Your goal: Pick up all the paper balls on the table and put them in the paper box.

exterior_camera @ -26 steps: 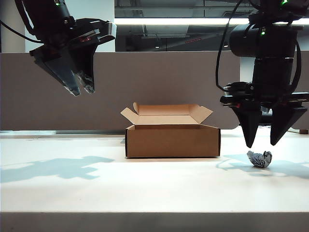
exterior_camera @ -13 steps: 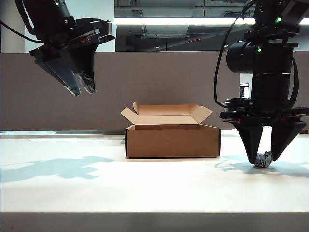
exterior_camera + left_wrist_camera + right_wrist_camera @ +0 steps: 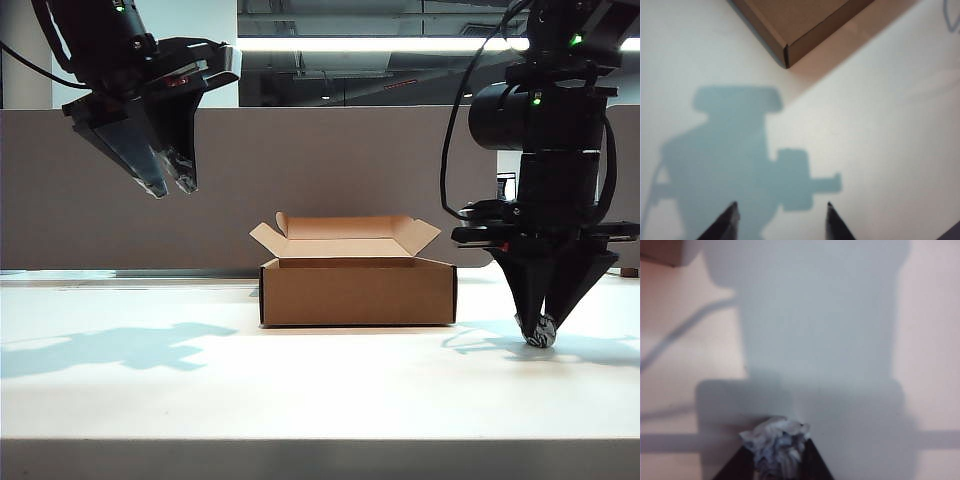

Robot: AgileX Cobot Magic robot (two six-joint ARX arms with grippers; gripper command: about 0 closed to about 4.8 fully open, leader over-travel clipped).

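Right pincer (image 3: 540, 330) stands tip-down on the counter (image 3: 320, 385), to the right of the paper box (image 3: 358, 290) in the exterior view, its two dark fingers drawn together into a narrow V around a paper ball (image 3: 541, 331). The right wrist view shows the same grip from above: the right pincer (image 3: 780, 460) has the crumpled white and blue-grey wad (image 3: 776, 442) pinched between its fingertips, the wad bulging out past them and resting on the counter inside the arm's shadow.

Left pincer (image 3: 170, 185) hangs high above the counter, well to the left of the box and tilted downward. In the left wrist view its tips (image 3: 781, 220) stand apart with nothing between them, only bare counter and the arm's own shadow below; a corner of the brown box (image 3: 790, 30) lies beyond.

The box sits mid-counter, flaps open and upright. Only the one paper ball is visible.
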